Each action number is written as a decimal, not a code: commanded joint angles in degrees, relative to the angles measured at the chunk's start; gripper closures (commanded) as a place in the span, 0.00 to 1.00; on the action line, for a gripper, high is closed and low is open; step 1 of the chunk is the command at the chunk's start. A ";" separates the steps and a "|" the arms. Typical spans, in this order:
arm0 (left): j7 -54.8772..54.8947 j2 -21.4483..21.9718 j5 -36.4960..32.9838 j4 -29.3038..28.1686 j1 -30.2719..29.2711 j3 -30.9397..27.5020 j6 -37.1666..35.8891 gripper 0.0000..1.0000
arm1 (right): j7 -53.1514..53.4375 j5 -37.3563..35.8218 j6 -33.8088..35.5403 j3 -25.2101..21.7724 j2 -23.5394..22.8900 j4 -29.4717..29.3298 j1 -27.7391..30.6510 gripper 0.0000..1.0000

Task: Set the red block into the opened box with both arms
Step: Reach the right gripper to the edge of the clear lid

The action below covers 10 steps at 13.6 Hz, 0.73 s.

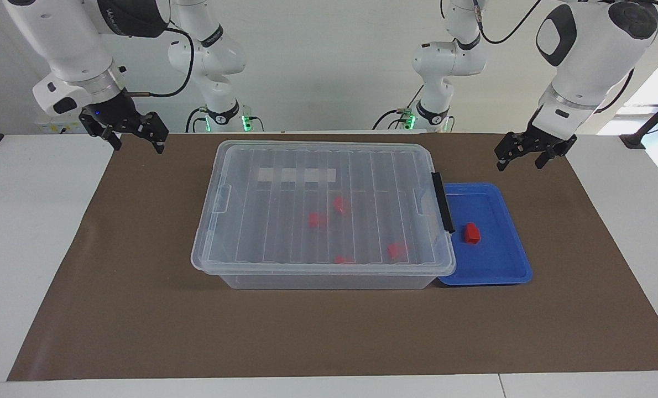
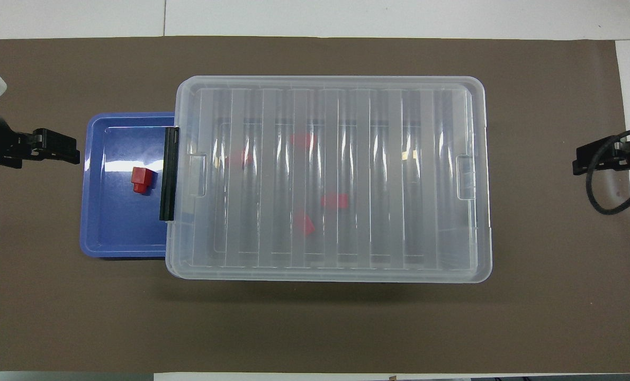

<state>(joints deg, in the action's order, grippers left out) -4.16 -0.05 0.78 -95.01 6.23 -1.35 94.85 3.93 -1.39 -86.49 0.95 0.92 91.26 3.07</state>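
Note:
One red block [image 1: 471, 233] [image 2: 141, 180] lies in the shallow blue tray [image 1: 506, 265] [image 2: 108, 233]. Beside the tray stands the clear box [image 1: 329, 276] [image 2: 468, 180], its ribbed lid lying flat on top and its black handle [image 1: 443, 202] [image 2: 169, 174] facing the tray. Several more red blocks [image 1: 318, 220] [image 2: 335, 201] show through the lid. My left gripper [image 1: 521, 162] [image 2: 75, 151] hangs open and empty over the mat by the tray. My right gripper [image 1: 137, 145] [image 2: 577, 161] hangs open and empty over the mat's edge at the right arm's end.
A brown mat [image 1: 141, 309] [image 2: 82, 317] covers the middle of the white table [image 1: 30, 221]. Box and tray sit mid-mat, the tray toward the left arm's end. A black cable [image 2: 606, 196] loops down from the right wrist.

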 commanded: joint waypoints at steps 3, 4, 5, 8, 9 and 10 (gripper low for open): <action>0.47 0.93 -0.52 -0.61 -0.52 0.38 -0.20 0.00 | -0.33 0.42 -0.08 0.54 -0.30 -0.56 0.10 0.00; 0.47 0.93 -0.52 -0.61 -0.52 0.38 -0.20 0.00 | -0.33 0.42 -0.08 0.81 -0.30 -0.56 0.10 0.00; 0.47 0.93 -0.52 -0.70 -0.52 0.38 -0.20 0.00 | -0.33 0.42 -0.08 0.81 -0.30 -0.56 0.10 0.00; 0.38 0.93 -0.52 -0.61 -0.52 0.38 -0.20 0.00 | -0.33 0.42 -1.04 1.42 -0.30 -0.39 0.10 0.00; 0.47 0.93 -0.52 -0.61 -0.52 0.38 -0.20 0.00 | -0.16 0.42 -1.22 1.95 -0.39 -0.39 0.10 0.00; 0.38 0.93 -0.52 -0.61 -0.52 0.38 -0.20 0.00 | 0.28 0.42 -2.09 2.39 -0.57 -0.47 0.10 0.00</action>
<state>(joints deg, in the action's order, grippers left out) -4.16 -0.05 0.78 -95.01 6.23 -1.35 94.85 3.93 -1.38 -86.91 2.33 0.90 91.26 3.01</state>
